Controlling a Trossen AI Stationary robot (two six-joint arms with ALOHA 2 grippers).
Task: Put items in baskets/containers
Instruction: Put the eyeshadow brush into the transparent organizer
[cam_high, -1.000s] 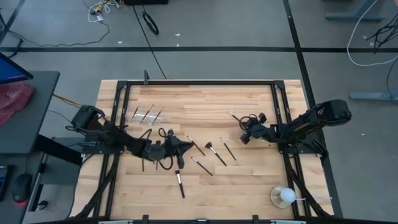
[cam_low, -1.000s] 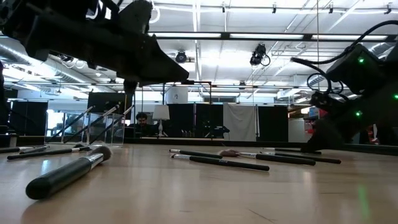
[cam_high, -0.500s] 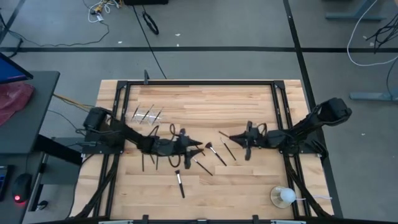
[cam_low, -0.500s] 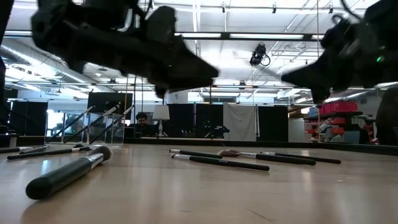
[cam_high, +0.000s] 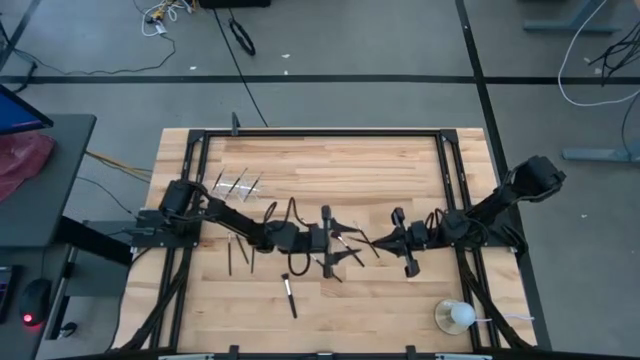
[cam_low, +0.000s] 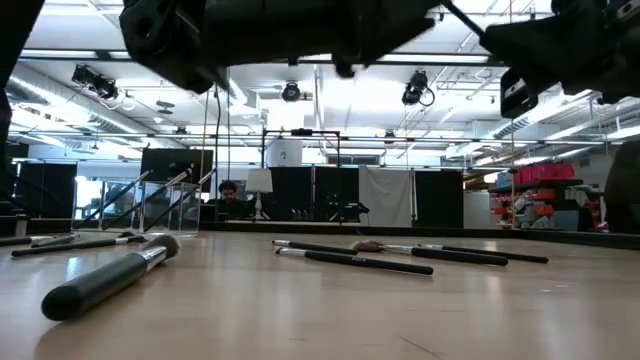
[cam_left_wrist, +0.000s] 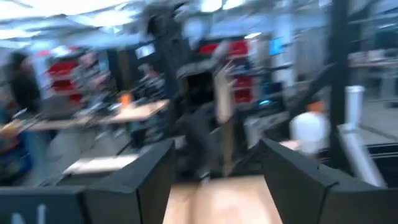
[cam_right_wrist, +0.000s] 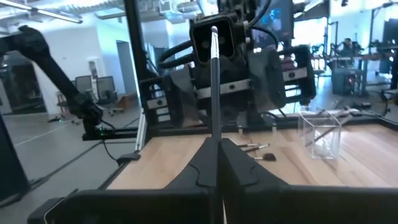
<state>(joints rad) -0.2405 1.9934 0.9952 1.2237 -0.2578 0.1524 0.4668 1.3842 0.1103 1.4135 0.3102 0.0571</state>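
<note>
My right gripper (cam_right_wrist: 217, 165) is shut on a thin dark makeup brush (cam_right_wrist: 214, 87) above the table's middle. My left gripper (cam_high: 340, 242) faces it from the left, open, its fingers (cam_left_wrist: 155, 177) spread wide. The brush's free end (cam_right_wrist: 214, 30) points at the left gripper; I cannot tell whether it reaches between those fingers. Several more brushes (cam_high: 289, 295) (cam_low: 350, 260) lie flat on the wood. The clear holder (cam_high: 235, 183) (cam_right_wrist: 320, 137) stands at the far left, with brushes leaning in it. My right gripper pinches the brush's handle near one end (cam_right_wrist: 216, 140) between its two shut fingers. The fingers come level from the table's right and lie along the brush. The brush sticks out past the fingertips toward my left gripper, lifted clear of the table.
A white round object on a dish (cam_high: 455, 317) sits at the near right corner. A thick-handled brush (cam_low: 110, 280) lies close to the low camera. A black frame (cam_high: 320, 133) runs round the wooden table. A person (cam_low: 230, 195) sits far behind.
My left gripper has moved toward the table's right, risen, rolled and opened. My right gripper has risen and tipped up from pointing down to level, staying shut. The two now face each other.
</note>
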